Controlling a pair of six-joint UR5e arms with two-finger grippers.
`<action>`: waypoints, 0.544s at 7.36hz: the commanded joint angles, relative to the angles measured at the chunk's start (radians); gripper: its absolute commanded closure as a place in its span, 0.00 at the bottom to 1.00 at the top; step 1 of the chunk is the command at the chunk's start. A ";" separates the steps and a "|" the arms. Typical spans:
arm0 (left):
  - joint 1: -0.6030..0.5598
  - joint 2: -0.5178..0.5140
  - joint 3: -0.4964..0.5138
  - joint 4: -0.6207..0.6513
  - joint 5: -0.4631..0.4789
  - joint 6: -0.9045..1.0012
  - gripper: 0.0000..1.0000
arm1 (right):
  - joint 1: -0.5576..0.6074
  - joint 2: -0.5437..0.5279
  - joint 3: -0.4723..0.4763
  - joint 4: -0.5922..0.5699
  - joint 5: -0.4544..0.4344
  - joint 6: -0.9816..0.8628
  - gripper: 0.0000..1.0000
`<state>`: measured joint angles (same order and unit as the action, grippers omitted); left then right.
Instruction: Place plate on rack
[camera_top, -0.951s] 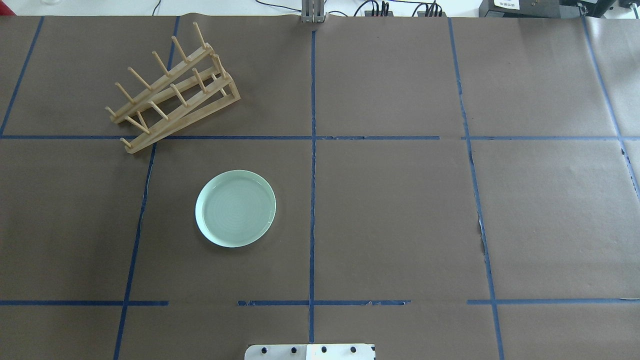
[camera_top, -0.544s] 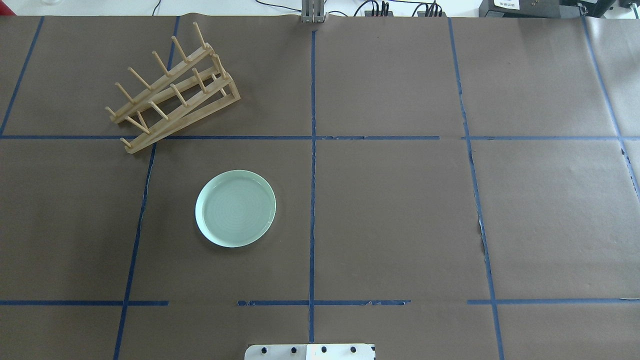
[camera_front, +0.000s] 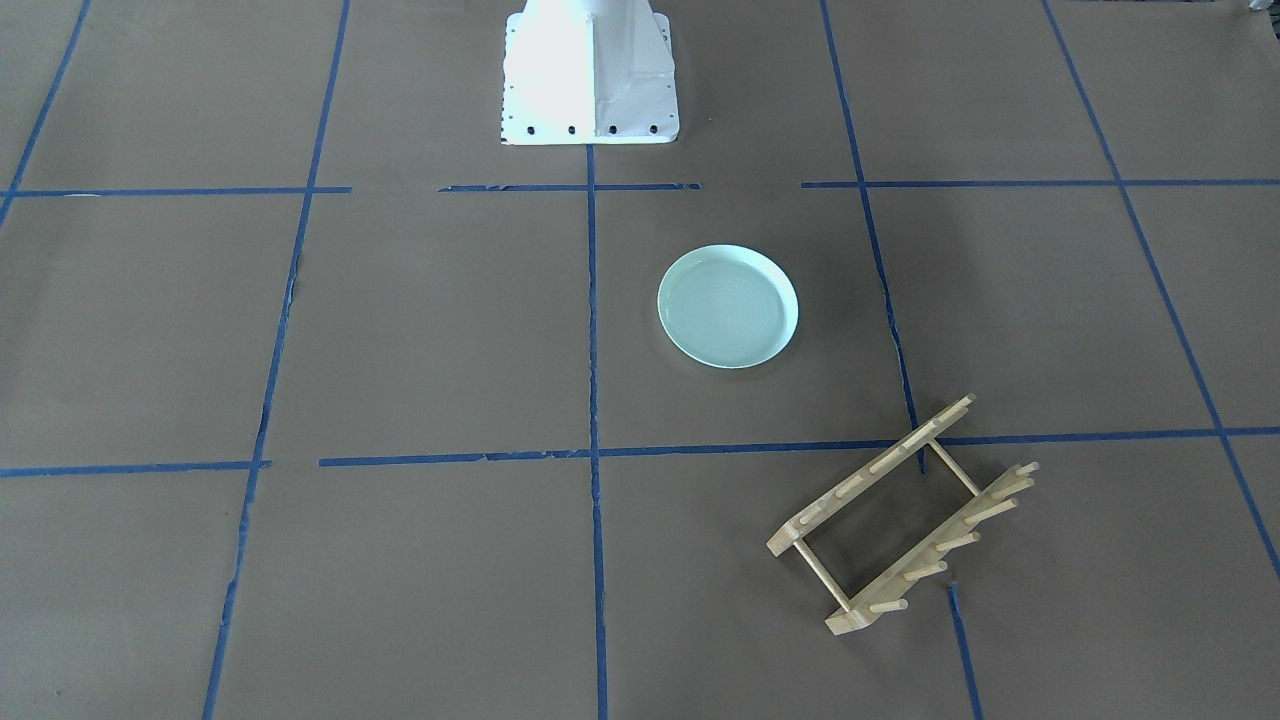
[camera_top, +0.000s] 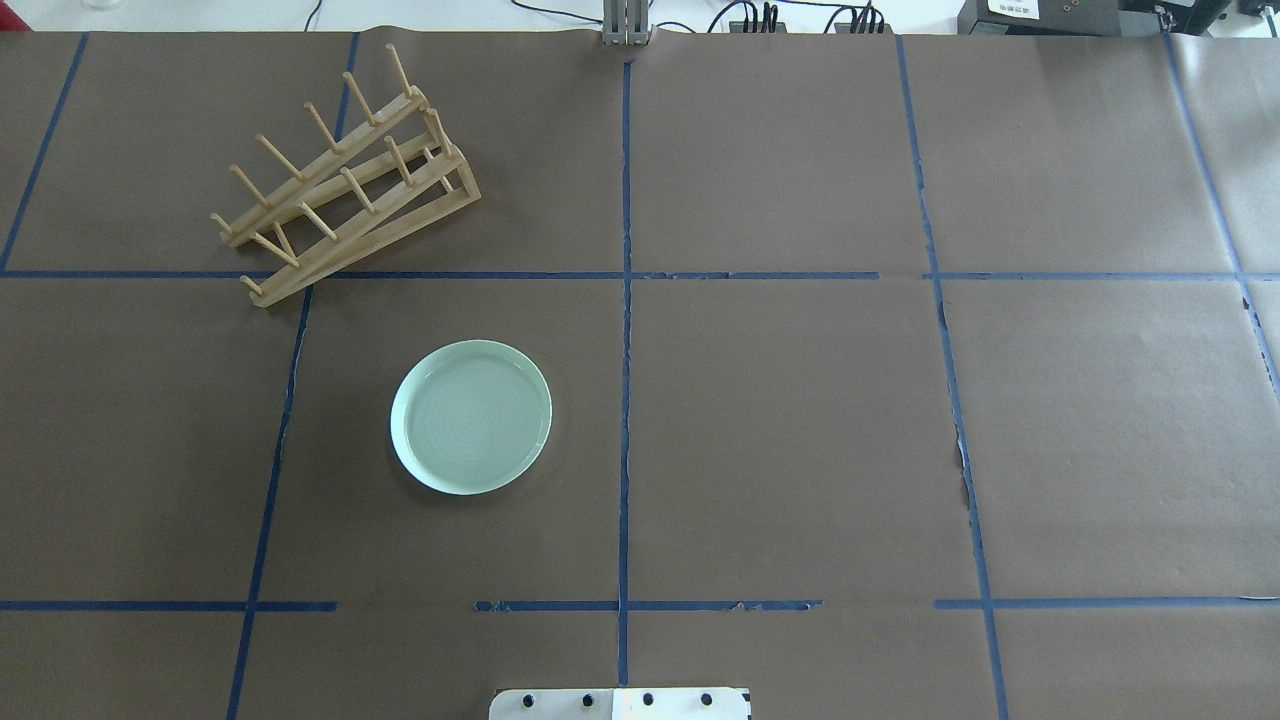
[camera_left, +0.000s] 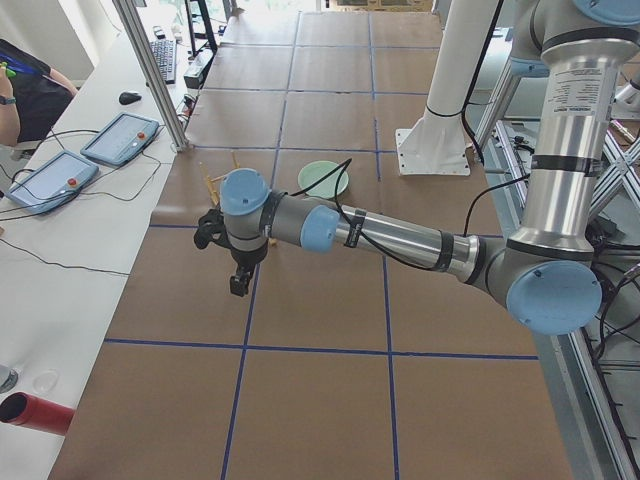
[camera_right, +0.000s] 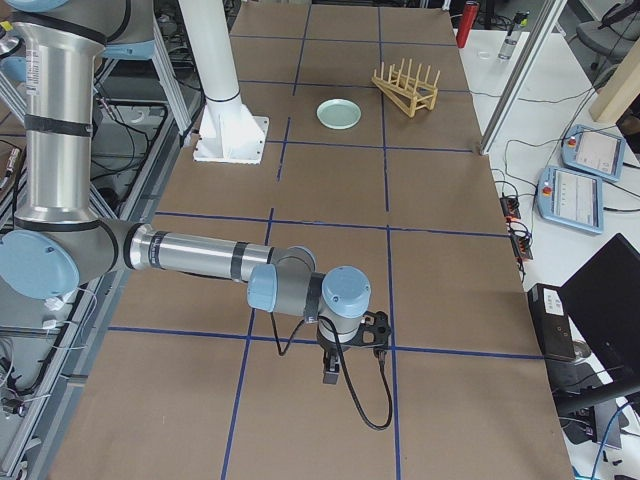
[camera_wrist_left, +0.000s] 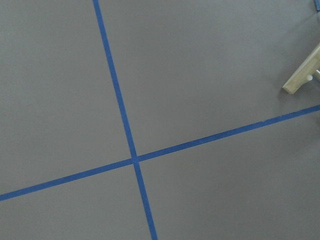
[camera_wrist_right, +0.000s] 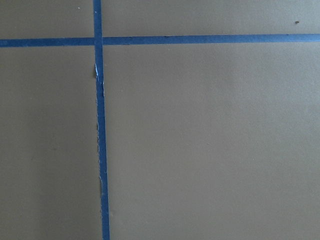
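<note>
Plate (camera_top: 470, 417) round glazed mint, rack (camera_top: 345, 178) pegged wood

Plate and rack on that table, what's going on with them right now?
Nothing is being handled yet. The plate lies flat on the table, apart from the rack, which stands empty. The left pincer and the right pincer hang above the table toward its opposite ends, away from both things; whether they are open cannot be told.

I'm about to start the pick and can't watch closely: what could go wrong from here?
The plate lies flat on the table, its rim low: a grip may slip off. The rack sits skewed to the tape lines and looks light; a misaligned plate could hit pegs and shove it.
</note>
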<state>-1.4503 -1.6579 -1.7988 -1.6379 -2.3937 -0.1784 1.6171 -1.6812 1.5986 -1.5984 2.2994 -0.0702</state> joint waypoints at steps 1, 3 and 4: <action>0.187 -0.023 -0.152 -0.033 0.106 -0.410 0.00 | 0.000 0.000 0.000 0.000 0.000 0.000 0.00; 0.397 -0.185 -0.159 -0.024 0.149 -0.771 0.00 | 0.001 0.000 0.000 0.000 0.000 0.000 0.00; 0.494 -0.304 -0.096 -0.020 0.186 -0.967 0.00 | 0.001 0.000 0.001 0.000 0.000 0.000 0.00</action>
<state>-1.0858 -1.8292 -1.9401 -1.6631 -2.2464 -0.9015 1.6177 -1.6812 1.5992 -1.5984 2.2994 -0.0706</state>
